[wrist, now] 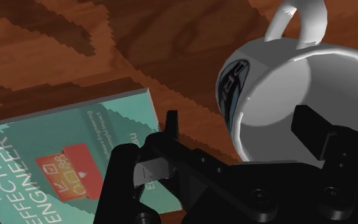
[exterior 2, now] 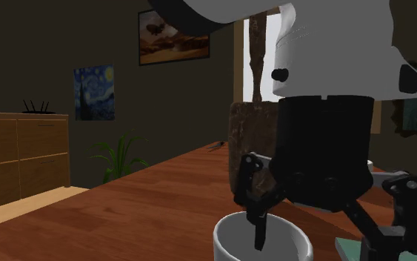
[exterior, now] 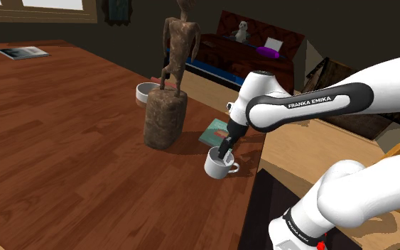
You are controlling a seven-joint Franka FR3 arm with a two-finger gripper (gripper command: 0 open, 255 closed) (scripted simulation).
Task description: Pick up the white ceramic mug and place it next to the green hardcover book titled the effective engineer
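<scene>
Shoulder view: gripper (exterior: 226, 154) open astride white mug (exterior: 216, 167) rim, teal book (exterior: 215, 130) just beside, wooden statue (exterior: 165, 121) nr

mug (wrist: 279, 95): white, grey-shaded inside, dark print on its side | book (wrist: 63, 159) beside mug: teal-green cover, white lettering, red badge | table (exterior: 63, 156) under mug: red-brown wood grain | gripper (exterior: 226, 150) over mug: all black | statue (exterior: 167, 113) near mug: mottled brown

The white mug (exterior: 218, 166) stands upright at lower centre of the shoulder view, handle rightward, just below the flat-lying teal-green book (exterior: 211, 132).
</scene>
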